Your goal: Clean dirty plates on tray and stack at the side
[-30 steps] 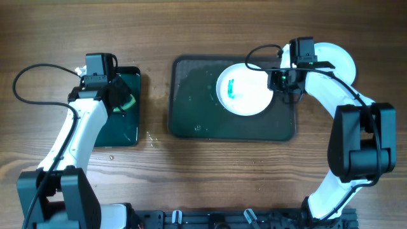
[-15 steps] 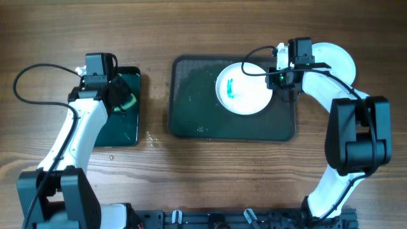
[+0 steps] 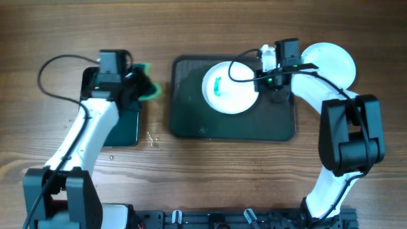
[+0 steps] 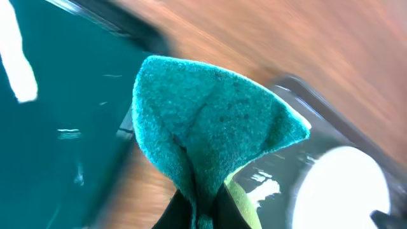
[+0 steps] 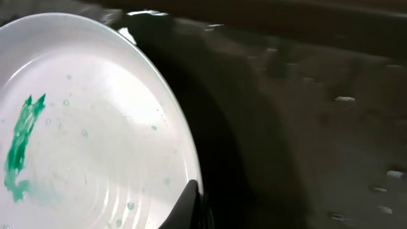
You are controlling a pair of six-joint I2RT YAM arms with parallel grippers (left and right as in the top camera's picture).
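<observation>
A white plate [image 3: 227, 88] with a green smear [image 3: 217, 84] lies tilted on the dark tray [image 3: 191, 121]. My right gripper [image 3: 259, 86] is shut on its right rim; in the right wrist view a dark finger [image 5: 186, 202] presses the rim of the plate [image 5: 95, 127], with the smear [image 5: 22, 146] at its left. My left gripper [image 3: 141, 89] is shut on a folded green sponge [image 3: 149, 89] and holds it in the air between the small black tray [image 3: 121, 124] and the big tray. In the left wrist view the sponge [image 4: 210, 127] fills the middle, with the plate [image 4: 346, 184] at the lower right.
White plate [image 3: 331, 60] rests on the wooden table to the right of the tray, partly under my right arm; I cannot tell how many are stacked there. Water drops lie on the tray floor [image 5: 305, 127] and on the wood [image 3: 151, 137].
My left gripper has lifted the sponge off the black tray and carried it right, toward the big tray. My right gripper has pulled the plate to the left.
</observation>
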